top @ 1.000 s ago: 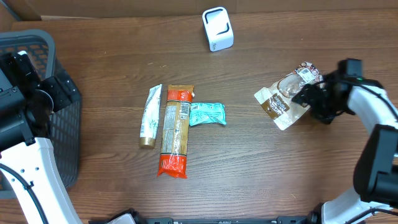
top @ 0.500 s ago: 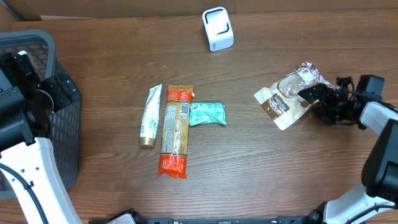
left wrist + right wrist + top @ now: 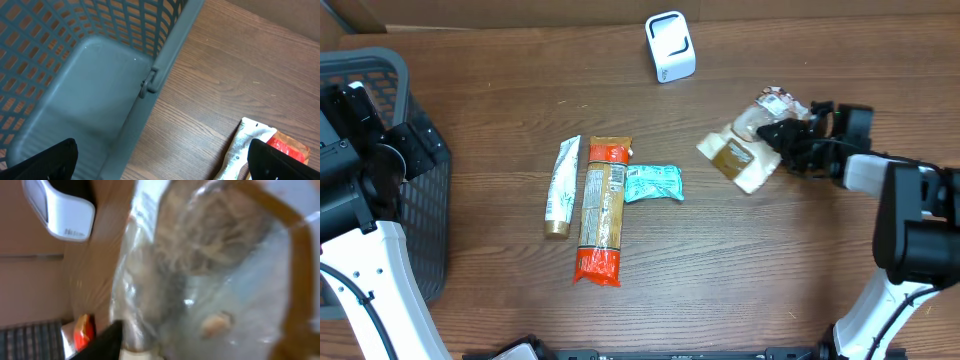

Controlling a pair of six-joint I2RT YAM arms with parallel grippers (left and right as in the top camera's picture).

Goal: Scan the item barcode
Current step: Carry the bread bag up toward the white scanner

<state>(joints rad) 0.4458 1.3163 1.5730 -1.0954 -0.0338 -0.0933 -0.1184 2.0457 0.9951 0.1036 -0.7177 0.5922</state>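
Pouch clamped by one edge in right tool.

The table is brown wood with a dark, streaky grain. The basket is grey-blue, its walls a square lattice. The scanner is white with a dark panel. The pouch is brown and clear (a pale label at one end). The tube is white with green print and a gold cap. The long packet is tan with 2 orange-red ends. The small packet is teal.

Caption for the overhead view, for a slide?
Right gripper holds a clear pouch; tube, orange pack and teal packet lie mid-table, white scanner beyond.
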